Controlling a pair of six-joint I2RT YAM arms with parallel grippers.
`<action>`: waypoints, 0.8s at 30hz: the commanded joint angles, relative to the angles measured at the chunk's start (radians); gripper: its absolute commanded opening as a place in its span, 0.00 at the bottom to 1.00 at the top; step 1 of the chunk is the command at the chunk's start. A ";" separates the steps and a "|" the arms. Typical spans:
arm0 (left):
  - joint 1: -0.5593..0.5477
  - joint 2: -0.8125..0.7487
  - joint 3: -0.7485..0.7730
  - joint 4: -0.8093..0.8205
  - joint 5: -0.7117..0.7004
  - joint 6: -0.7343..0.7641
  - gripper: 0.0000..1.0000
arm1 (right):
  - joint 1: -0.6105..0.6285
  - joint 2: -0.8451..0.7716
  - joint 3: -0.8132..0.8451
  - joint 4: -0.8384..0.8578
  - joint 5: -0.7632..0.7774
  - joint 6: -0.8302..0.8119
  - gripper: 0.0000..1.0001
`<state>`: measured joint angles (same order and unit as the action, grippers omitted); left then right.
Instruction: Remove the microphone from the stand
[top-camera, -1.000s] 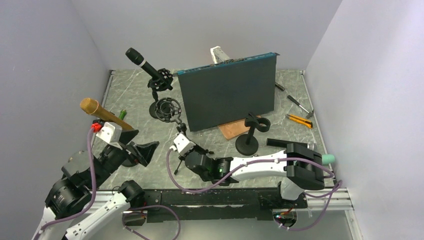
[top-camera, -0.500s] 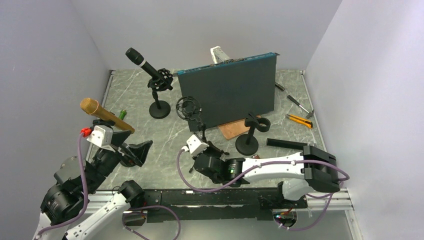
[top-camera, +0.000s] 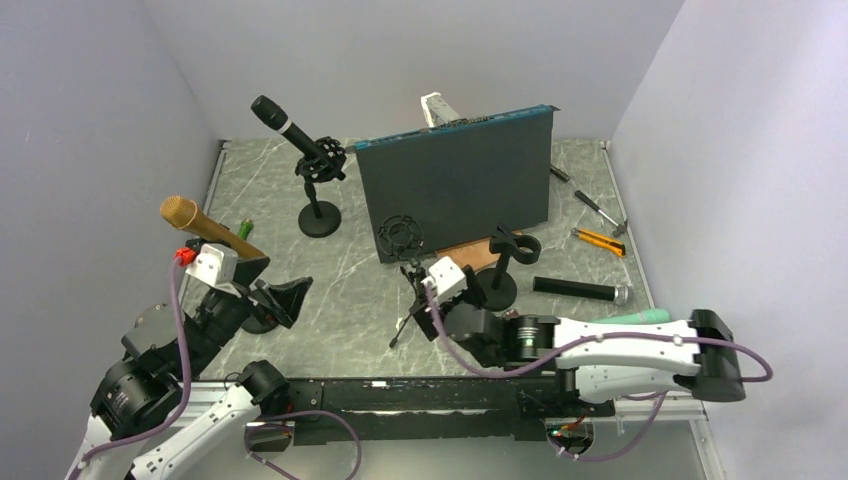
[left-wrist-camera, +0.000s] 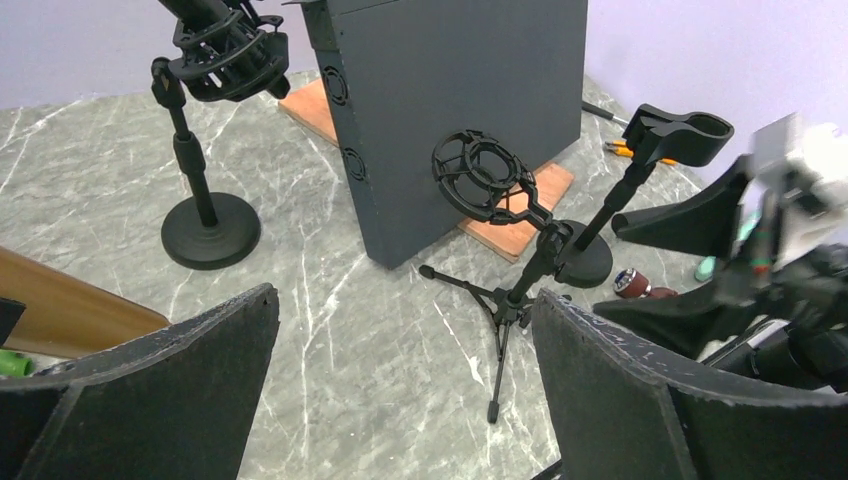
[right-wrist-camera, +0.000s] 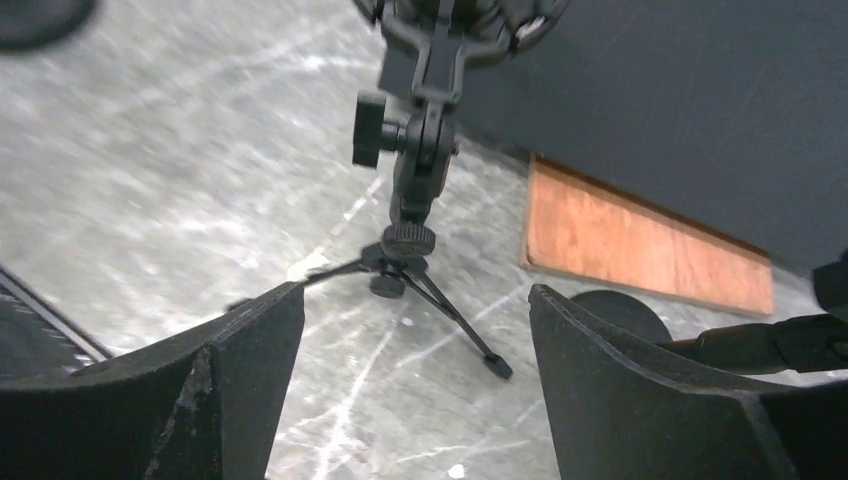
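Observation:
A black microphone (top-camera: 285, 125) sits in a shock mount on a round-base stand (top-camera: 320, 220) at the back left; the left wrist view shows that stand (left-wrist-camera: 205, 220). A gold microphone (top-camera: 205, 228) slants on a stand right beside my left gripper (top-camera: 272, 292), which is open and holds nothing. Another black microphone (top-camera: 580, 290) lies flat on the table at the right. My right gripper (top-camera: 440, 295) is open, just right of an empty tripod stand (top-camera: 405, 260) with a shock mount. That tripod stand (right-wrist-camera: 415, 200) stands upright ahead of the right fingers.
A dark upright panel (top-camera: 455, 190) stands mid-table on a wooden board (top-camera: 465, 258). An empty clip stand (top-camera: 505, 262) is right of the tripod. A yellow cutter (top-camera: 598, 240) and a hammer lie back right. A teal object (top-camera: 640, 318) lies by the right arm.
My right gripper carried the empty tripod stand rightward from near the back-left stand, set it down in front of the panel and opened. The left arm barely shifted.

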<state>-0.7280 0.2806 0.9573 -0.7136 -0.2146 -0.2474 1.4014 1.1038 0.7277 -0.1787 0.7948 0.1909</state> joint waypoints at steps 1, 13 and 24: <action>0.000 0.020 0.007 0.050 0.006 0.005 0.99 | -0.014 -0.155 -0.003 0.047 -0.100 0.114 0.87; -0.001 0.195 0.321 -0.225 -0.191 0.126 0.99 | -0.064 -0.069 0.169 0.102 -0.449 0.095 0.95; -0.001 0.227 0.445 -0.291 -0.583 0.069 0.75 | -0.065 0.112 0.344 0.166 -0.600 0.065 0.96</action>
<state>-0.7280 0.5152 1.4105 -1.0309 -0.6262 -0.1658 1.3384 1.1870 1.0088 -0.0895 0.2684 0.2756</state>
